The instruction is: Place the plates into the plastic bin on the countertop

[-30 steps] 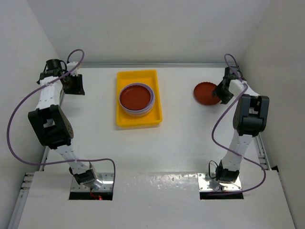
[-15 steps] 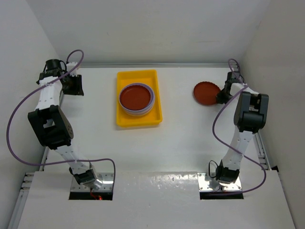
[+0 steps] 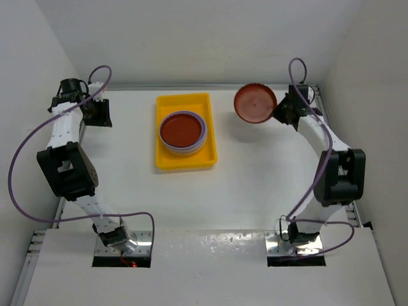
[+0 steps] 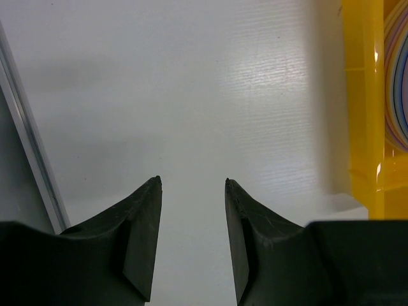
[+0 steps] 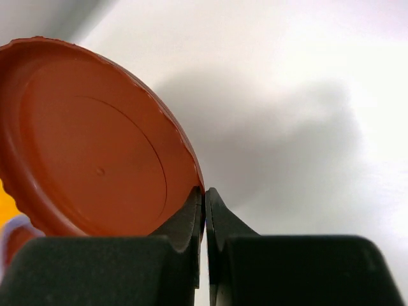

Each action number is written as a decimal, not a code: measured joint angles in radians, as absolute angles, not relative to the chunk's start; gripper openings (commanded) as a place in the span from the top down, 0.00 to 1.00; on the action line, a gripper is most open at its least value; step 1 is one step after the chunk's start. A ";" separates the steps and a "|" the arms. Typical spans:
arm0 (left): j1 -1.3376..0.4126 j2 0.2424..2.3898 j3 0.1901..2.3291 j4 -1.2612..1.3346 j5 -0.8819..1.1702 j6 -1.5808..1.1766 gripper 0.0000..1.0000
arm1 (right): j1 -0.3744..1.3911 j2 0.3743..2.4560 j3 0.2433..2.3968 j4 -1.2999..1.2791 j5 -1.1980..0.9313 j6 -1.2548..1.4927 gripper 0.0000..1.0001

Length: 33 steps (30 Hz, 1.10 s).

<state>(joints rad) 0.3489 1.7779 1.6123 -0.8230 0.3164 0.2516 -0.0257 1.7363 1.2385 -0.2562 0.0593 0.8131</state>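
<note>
A dark red-brown plate (image 3: 255, 103) hangs tilted in the air right of the plastic bin (image 3: 185, 98), and my right gripper (image 3: 278, 109) is shut on its rim. The right wrist view shows that plate (image 5: 89, 146) tilted to the left, its rim pinched between the jaws of the right gripper (image 5: 204, 189). A stack of plates (image 3: 182, 131) with a red-brown one on top lies in the yellow bin. At the far left of the countertop (image 3: 248, 172) my left gripper (image 3: 99, 115) is open and holds nothing. From the left wrist, the left gripper (image 4: 191, 182) faces bare white surface, with the bin (image 4: 363, 95) and stacked plate rims (image 4: 398, 83) at right.
White walls close in the countertop at the back and on both sides. A thin metal rail (image 4: 29, 159) runs along the left edge, close to the left gripper. Purple cables loop off both arms.
My right gripper has shut on the red-brown plate's rim, lifted it off the countertop and carried it left toward the bin. The left arm has stayed put.
</note>
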 measured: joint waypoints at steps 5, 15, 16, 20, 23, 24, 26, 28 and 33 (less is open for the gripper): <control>0.349 1.778 1.612 -0.823 0.324 0.252 0.53 | 0.130 1.649 1.330 -0.210 0.060 0.805 1.00; 0.349 1.778 1.612 -0.824 0.343 0.252 0.53 | 0.462 2.067 1.981 -0.408 0.001 0.680 1.00; 0.349 1.777 1.612 -0.824 0.344 0.254 0.53 | 0.481 2.099 2.000 -0.430 -0.007 0.676 1.00; 0.349 1.774 1.612 -0.824 0.344 0.261 0.53 | 0.533 2.201 2.003 -0.522 -0.030 0.665 1.00; 0.349 1.769 1.607 -0.822 0.344 0.262 0.53 | 0.543 2.237 1.982 -0.570 -0.032 0.661 1.00; 0.349 1.768 1.604 -0.825 0.344 0.262 0.53 | 0.545 2.242 1.977 -0.582 -0.032 0.661 1.00; 0.349 1.767 1.600 -0.825 0.345 0.262 0.53 | 0.546 2.243 1.971 -0.600 -0.031 0.658 1.00; 0.349 1.767 1.599 -0.826 0.345 0.262 0.53 | 0.548 2.243 1.971 -0.599 -0.030 0.655 0.91; 0.349 1.767 1.596 -0.825 0.347 0.263 0.53 | 0.549 2.243 1.971 -0.606 -0.026 0.647 0.61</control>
<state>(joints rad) 0.3489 1.7668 1.5963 -0.8253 0.3470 0.2626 0.5491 2.2429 1.9713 -0.6056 -0.0261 0.6468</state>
